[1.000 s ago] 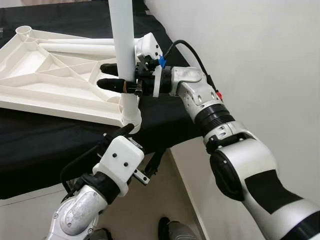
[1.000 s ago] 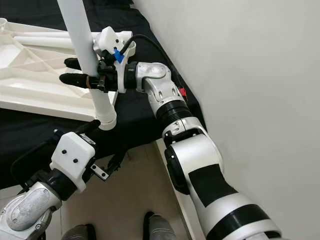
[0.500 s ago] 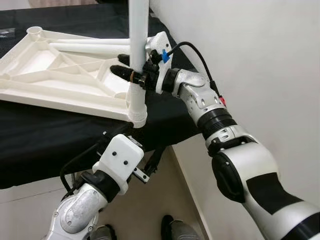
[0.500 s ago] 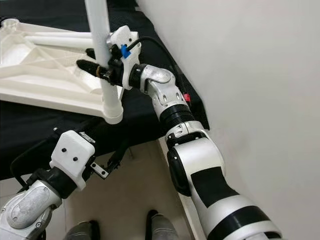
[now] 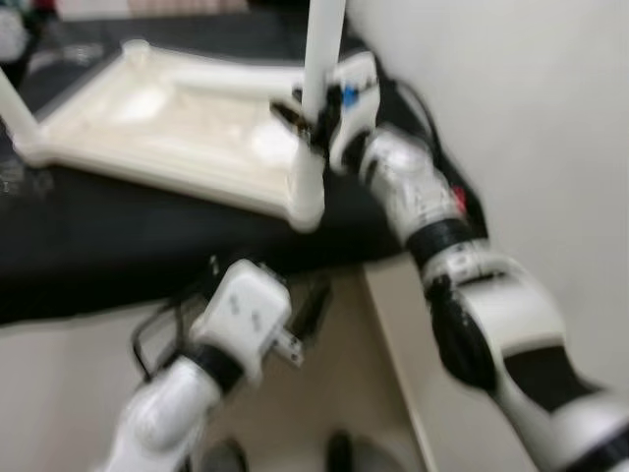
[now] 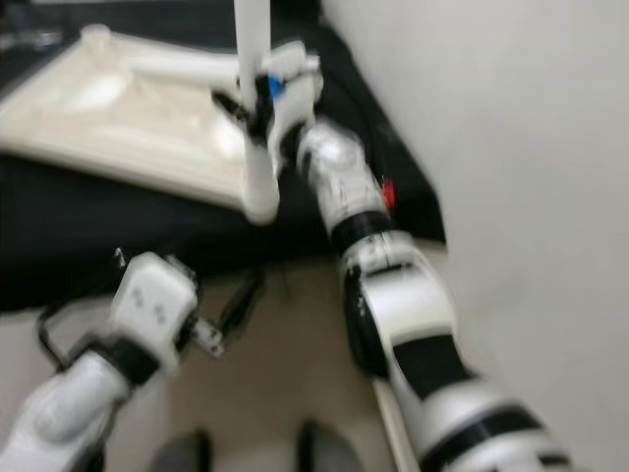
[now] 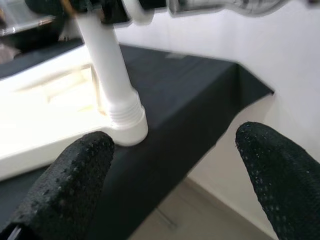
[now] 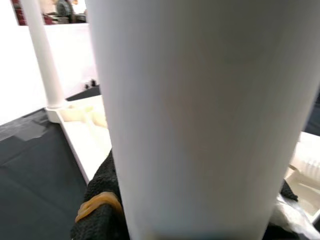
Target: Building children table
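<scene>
A black-covered worktop [image 5: 118,246] runs along a pale wall. Nearest, the left gripper [image 7: 175,180] hangs below its edge, fingers spread, empty. Beyond, the right gripper [image 5: 307,116] pinches an upright leg [image 5: 319,59], which stands in the corner socket of the upturned tabletop [image 5: 167,133]; blur hides whether it's seated. Another leg [image 5: 15,123] stands at the left front corner.
</scene>
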Motion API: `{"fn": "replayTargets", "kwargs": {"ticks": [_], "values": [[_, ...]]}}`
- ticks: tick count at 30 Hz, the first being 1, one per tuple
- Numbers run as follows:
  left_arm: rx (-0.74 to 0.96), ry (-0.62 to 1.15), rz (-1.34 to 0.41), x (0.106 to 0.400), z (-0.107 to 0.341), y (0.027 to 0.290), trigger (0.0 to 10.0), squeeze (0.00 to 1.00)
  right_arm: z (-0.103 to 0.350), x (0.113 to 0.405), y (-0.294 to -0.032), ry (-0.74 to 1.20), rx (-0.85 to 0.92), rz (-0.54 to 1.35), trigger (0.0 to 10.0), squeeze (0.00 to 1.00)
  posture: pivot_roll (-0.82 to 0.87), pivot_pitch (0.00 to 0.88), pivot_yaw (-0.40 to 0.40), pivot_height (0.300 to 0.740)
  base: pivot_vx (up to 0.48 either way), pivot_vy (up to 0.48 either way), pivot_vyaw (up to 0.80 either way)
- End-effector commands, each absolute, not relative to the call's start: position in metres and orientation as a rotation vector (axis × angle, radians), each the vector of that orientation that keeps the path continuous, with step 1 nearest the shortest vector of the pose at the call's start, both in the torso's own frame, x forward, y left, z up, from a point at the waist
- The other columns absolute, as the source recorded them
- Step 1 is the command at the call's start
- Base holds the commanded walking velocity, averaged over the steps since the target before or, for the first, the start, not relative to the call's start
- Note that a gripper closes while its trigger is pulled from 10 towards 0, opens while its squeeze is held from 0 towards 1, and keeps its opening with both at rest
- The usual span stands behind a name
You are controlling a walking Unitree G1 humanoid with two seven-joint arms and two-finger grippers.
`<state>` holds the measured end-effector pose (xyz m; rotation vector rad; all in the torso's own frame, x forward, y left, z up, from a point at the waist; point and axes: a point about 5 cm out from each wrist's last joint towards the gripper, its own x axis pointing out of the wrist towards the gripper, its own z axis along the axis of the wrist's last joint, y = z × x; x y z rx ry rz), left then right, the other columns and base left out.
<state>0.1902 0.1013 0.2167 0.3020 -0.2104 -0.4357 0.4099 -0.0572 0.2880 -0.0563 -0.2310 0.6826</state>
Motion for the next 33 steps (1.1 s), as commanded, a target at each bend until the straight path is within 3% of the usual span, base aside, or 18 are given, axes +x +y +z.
{"fn": "replayTargets", "kwargs": {"ticks": [1, 12, 33], "values": [[0.296, -0.201, -0.447, 0.188, 0.215, 0.1, 10.0, 0.0, 0.221, 0.411, -0.068, 0.055, -0.051, 0.608, 10.0, 0.0, 0.08, 0.245, -0.132, 0.74, 0.0, 0.0, 0.0], [0.294, -0.205, -0.443, 0.188, 0.215, 0.1, 10.0, 0.0, 0.219, 0.416, -0.075, 0.125, -0.029, 0.417, 10.0, 0.0, 0.08, 0.244, -0.134, 0.74, 0.0, 0.0, 0.0], [0.309, -0.211, -0.418, 0.193, 0.215, 0.104, 10.0, 0.0, 0.228, 0.42, -0.098, 0.005, -0.005, 0.122, 10.0, 0.0, 0.08, 0.242, -0.127, 0.74, 0.0, 0.0, 0.0]]}}
